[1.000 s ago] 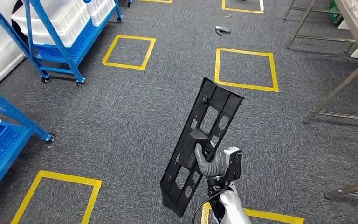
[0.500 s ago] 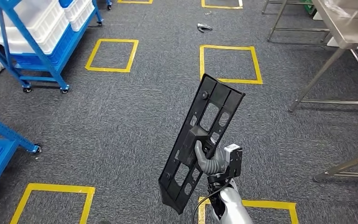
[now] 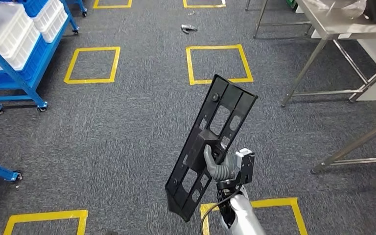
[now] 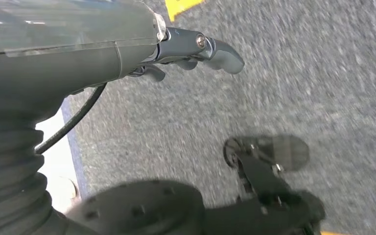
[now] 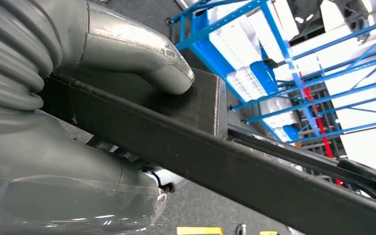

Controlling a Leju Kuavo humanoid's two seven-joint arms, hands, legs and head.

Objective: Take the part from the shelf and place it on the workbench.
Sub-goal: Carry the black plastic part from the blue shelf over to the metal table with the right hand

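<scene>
Part (image 3: 210, 147) hides most of right hand (image 3: 221, 168) fingers. Bench (image 3: 333, 22) cut off at frame edge. Left hand (image 4: 196, 49) view motion-blurred.

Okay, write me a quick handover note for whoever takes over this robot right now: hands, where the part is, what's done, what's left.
Right hand: grips the long black plastic slotted panel near its middle, thumb on its raised block, carried tilted above the grey carpet floor.
Left hand: holds nothing, fingers loosely curled, hanging over the carpet.
Done: the panel is off the blue wheeled shelf with white bins, which stands at far left.
Left: walk to the steel workbench at upper right and set the panel on its top.
</scene>
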